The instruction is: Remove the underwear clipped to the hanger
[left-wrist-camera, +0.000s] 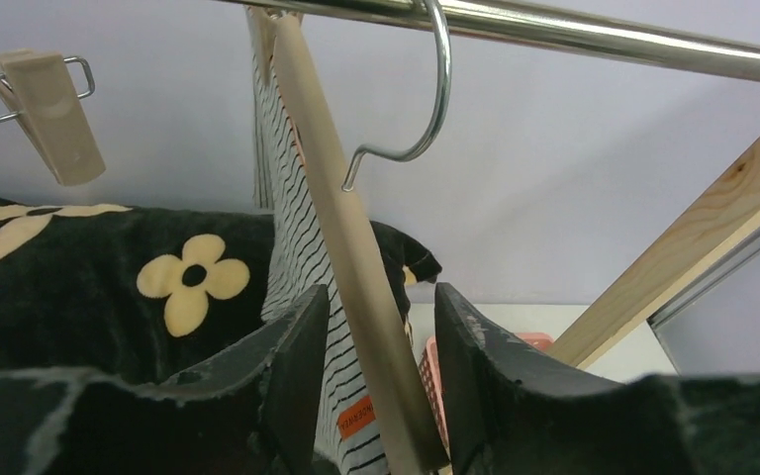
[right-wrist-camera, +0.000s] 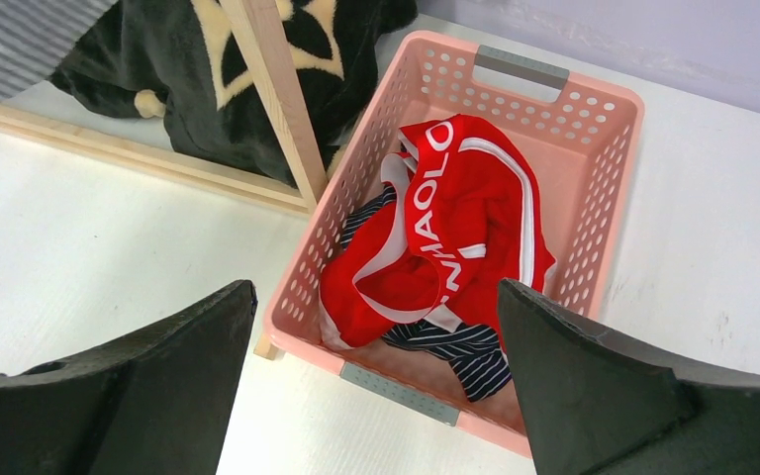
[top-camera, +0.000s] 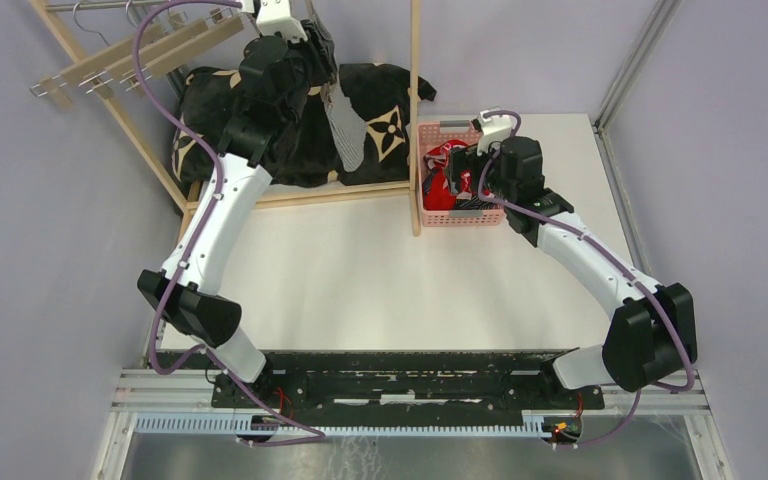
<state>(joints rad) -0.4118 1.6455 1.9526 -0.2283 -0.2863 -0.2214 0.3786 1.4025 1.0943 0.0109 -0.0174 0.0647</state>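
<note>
The grey fine-striped underwear (left-wrist-camera: 292,233) hangs from a wooden hanger (left-wrist-camera: 346,228), whose hook (left-wrist-camera: 438,89) sits on the metal rail (left-wrist-camera: 604,38). My left gripper (left-wrist-camera: 381,292) is raised to it, jaws open on either side of the hanger bar and the cloth, with a gap on the right side. From above, the grey underwear (top-camera: 348,135) dangles beside the left gripper (top-camera: 322,55). The red underwear (right-wrist-camera: 455,228) and the navy striped underwear (right-wrist-camera: 460,351) lie in the pink basket (right-wrist-camera: 594,139). My right gripper (right-wrist-camera: 376,287) hovers open over the basket, holding nothing.
A black cushion with beige flowers (top-camera: 390,110) lies under the rack. A wooden rack post (top-camera: 415,110) stands just left of the basket (top-camera: 430,215). Empty clip hangers (top-camera: 120,55) hang at the rail's left end; one clip (left-wrist-camera: 49,114) is near the left wrist.
</note>
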